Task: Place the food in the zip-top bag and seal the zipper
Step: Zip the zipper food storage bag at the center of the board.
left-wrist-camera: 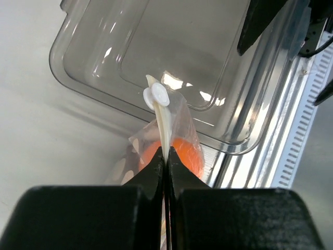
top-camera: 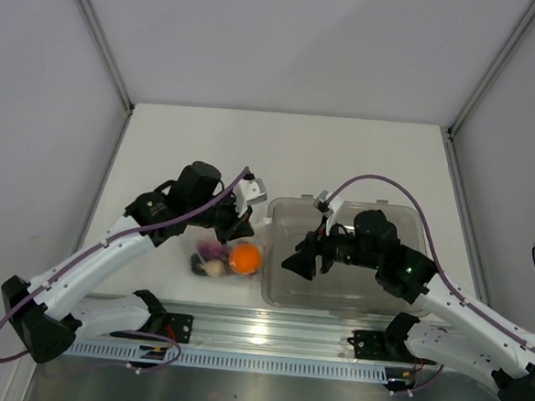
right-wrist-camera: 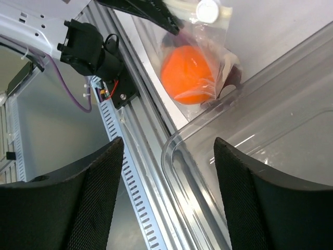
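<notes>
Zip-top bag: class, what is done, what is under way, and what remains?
Done: the orange ball and a dark piece lie inside the bag. Under way: the left gripper is shut on the zipper, near its white slider; the right gripper hangs open over the tub. Left: finishing the seal; how much is closed cannot be told.

One zip-top bag [left-wrist-camera: 182,120], one tub [top-camera: 352,303], one orange ball [top-camera: 244,258]

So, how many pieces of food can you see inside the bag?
4: an orange ball on the right, a purple fruit left of it, a beige lump and a dark lump lower in the top view. More may be hidden.
</notes>
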Motion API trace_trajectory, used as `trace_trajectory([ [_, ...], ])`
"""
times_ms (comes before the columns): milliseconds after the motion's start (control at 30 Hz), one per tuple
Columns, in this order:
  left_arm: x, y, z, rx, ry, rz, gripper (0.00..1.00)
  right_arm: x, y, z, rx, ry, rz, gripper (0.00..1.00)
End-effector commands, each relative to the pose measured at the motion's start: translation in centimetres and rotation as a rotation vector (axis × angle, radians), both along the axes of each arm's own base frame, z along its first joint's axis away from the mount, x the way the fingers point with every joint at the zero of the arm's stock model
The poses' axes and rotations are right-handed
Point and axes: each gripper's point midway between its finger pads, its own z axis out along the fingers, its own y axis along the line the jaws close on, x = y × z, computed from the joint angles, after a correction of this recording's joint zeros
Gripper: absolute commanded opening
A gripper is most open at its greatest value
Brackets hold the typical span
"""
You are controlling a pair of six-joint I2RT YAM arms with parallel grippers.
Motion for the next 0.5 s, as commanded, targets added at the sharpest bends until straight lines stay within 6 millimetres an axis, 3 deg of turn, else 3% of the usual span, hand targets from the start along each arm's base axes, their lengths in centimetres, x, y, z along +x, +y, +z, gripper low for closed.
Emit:
trace_trajectory([
  [0, -1.5, 1.1, 0.6, -0.039, 0.079, 0.113, 0.01, 0.2, 1.6, 2.0, 0.070, -0.082, 0.064, 0.71],
  [167, -3.7, 2.3, 0.0, -0.111, 0.122, 0.166, 0.01, 1.5, 3.6, 3.1, 0.115, -0.135, 0.091, 0.68],
  [300, -4.5, 3.4, 1.5, -0.192, 0.049, 0.186, 0.00, 2.0, 5.6, 3.7, 0.174, -0.177, 0.168, 0.67],
  [467, -4.8, 3.5, 2.1, -0.203, 0.044, 0.182, 0.00, 2.4, 7.8, 2.7, 0.199, -0.142, 0.245, 0.70],
])
